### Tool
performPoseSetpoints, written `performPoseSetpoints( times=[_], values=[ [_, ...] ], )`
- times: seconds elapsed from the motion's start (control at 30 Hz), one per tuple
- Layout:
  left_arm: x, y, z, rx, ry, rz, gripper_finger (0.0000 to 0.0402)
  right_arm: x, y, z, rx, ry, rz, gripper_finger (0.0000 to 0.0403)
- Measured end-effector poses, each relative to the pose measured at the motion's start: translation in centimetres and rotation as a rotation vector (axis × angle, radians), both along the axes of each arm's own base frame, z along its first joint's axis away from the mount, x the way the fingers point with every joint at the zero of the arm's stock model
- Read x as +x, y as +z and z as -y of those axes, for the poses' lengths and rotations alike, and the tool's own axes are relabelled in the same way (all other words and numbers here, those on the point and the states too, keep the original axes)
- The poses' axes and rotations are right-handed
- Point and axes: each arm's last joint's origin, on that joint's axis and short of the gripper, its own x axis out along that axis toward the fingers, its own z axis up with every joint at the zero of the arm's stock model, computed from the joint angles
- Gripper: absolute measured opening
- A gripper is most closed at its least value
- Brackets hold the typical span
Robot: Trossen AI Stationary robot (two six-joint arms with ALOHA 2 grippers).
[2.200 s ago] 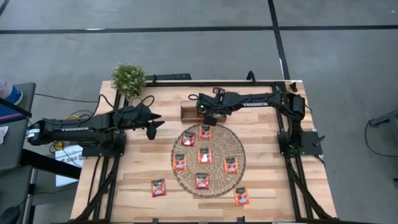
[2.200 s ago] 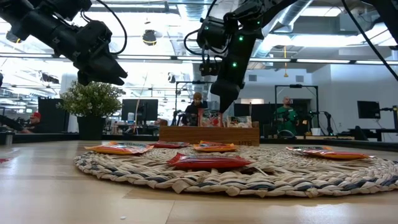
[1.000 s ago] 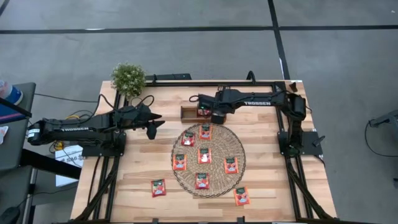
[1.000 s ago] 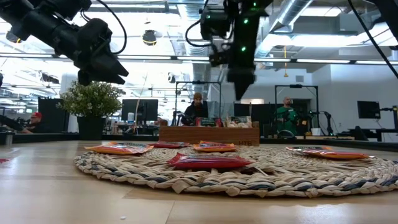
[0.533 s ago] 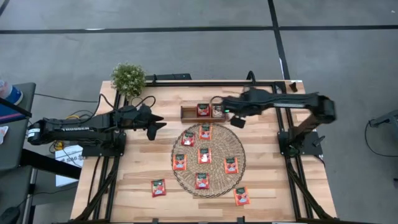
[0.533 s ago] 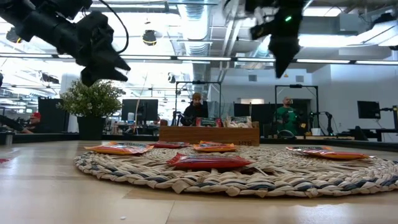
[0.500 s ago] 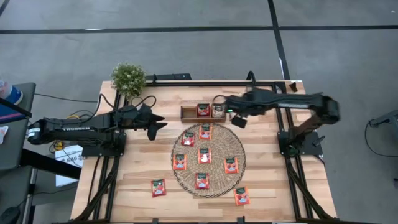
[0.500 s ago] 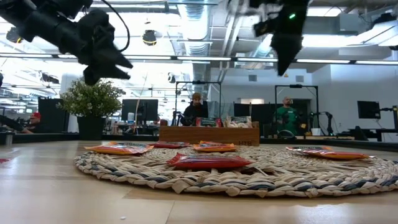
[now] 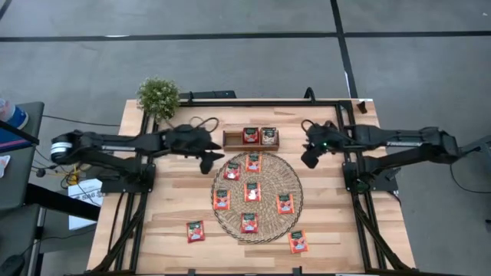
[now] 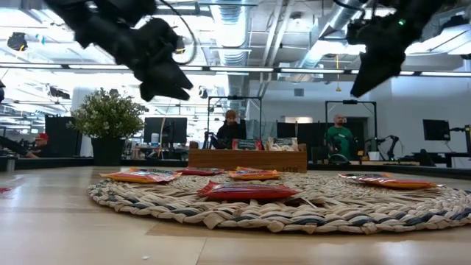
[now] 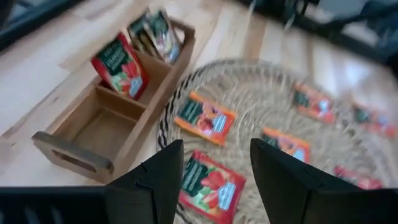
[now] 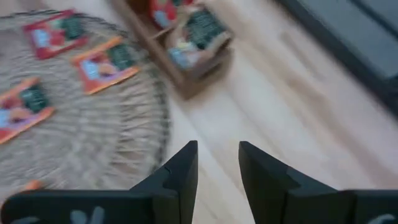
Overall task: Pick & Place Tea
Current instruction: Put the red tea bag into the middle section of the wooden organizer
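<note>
Hovering open, left tool nears matted tea (untouched).

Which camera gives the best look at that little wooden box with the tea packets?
The left wrist view: the wooden box shows all three compartments, one empty. The high view shows it small; the low view shows only its front wall; the right wrist view cuts it off.

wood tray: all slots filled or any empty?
One empty. The tray has three slots: two hold upright tea sachets, and the end slot shows bare wood. The high view agrees.
</note>
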Motion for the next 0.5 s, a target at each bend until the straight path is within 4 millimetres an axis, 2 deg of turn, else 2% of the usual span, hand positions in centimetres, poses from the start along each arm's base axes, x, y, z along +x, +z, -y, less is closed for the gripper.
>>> performPoseSetpoints(
  times=[0.13, 0.27, 0.5],
  values=[
    [2.3, -0.5, -0.5, 0.013, -0.035, -0.156, 0.0179, -0.7, -2.3, -0.2, 0.027, -0.005, 0.108, 0.0109],
    [4.0, -1.1, -0.9, -0.002, -0.071, -0.299, 0.0179, -1.4, -3.6, -0.3, 0.029, 0.011, 0.275, 0.0108],
    [5.8, -1.6, -1.2, 0.031, -0.118, -0.38, 0.0179, -2.6, -4.3, -0.6, 0.031, 0.059, 0.559, 0.01]
  ],
)
